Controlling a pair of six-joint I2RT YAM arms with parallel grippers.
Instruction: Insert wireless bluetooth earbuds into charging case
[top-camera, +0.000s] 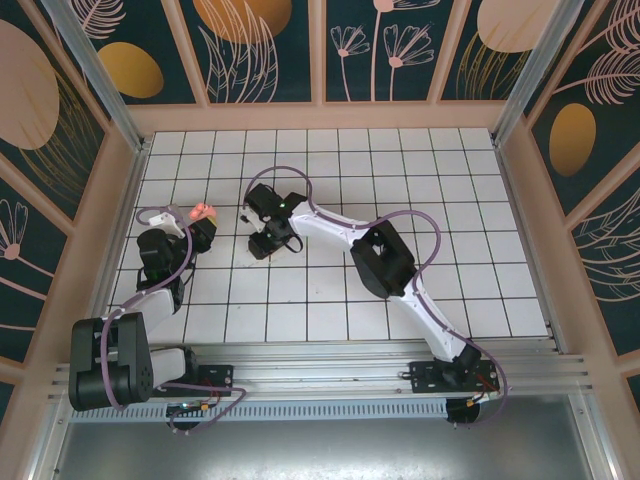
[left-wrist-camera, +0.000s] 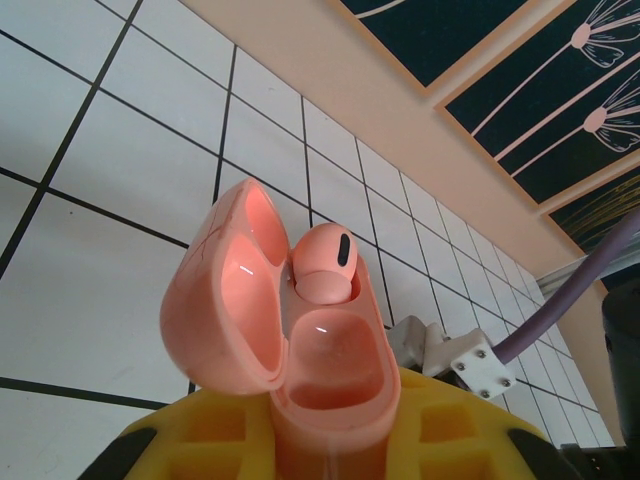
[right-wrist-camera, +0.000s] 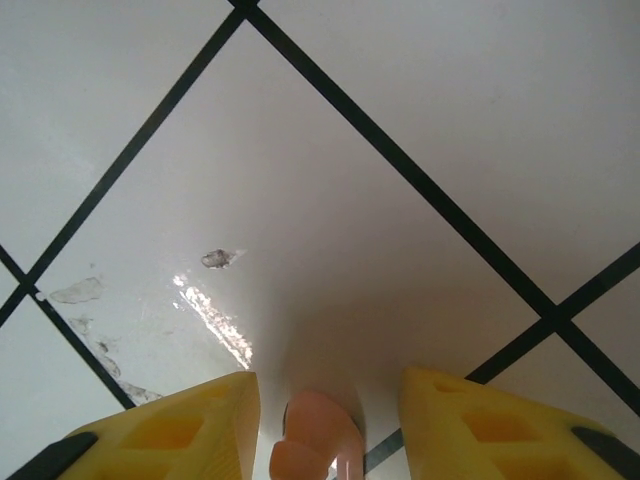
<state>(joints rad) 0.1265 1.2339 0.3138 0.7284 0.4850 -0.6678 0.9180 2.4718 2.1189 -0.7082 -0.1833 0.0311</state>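
The case (left-wrist-camera: 300, 340) is pink and small, and it is open. Its lid (left-wrist-camera: 225, 290) swings out to the left side in the left wrist view. One pink earbud (left-wrist-camera: 325, 262) sits in the far hole of the case, with a dark oval spot on its top. The near hole looks bare and shiny.

The left end effector (left-wrist-camera: 335, 430) is shut tight on the bottom of the case. Its yellow fingers (left-wrist-camera: 200, 445) press on both sides. From above, the case (top-camera: 203, 211) is at the tip of the left end effector (top-camera: 198, 222), over the left part of the desk (top-camera: 450, 200), near the left wall (top-camera: 120, 180).

A second earbud (right-wrist-camera: 315, 435) is pink too. It is between the yellow fingers (right-wrist-camera: 180, 430) of the right end effector (right-wrist-camera: 330, 385). The fingers stand a bit apart. I can see a gap on each side of the second earbud, so they do not squeeze it. Its bottom part is cut off by the edge of the picture, so I cannot tell if it lies on the desk.

From above, the right end effector (top-camera: 265, 245) points down at the desk, just to the right of the left one. A tiny dark thing (top-camera: 243, 214) lies between them. It is too small to tell what it is.

The desk is white with black lines that make squares. Under the right end effector there are some smudges (right-wrist-camera: 215, 258) and a shiny streak on it. A purple cable (top-camera: 330, 205) runs along the right arm.
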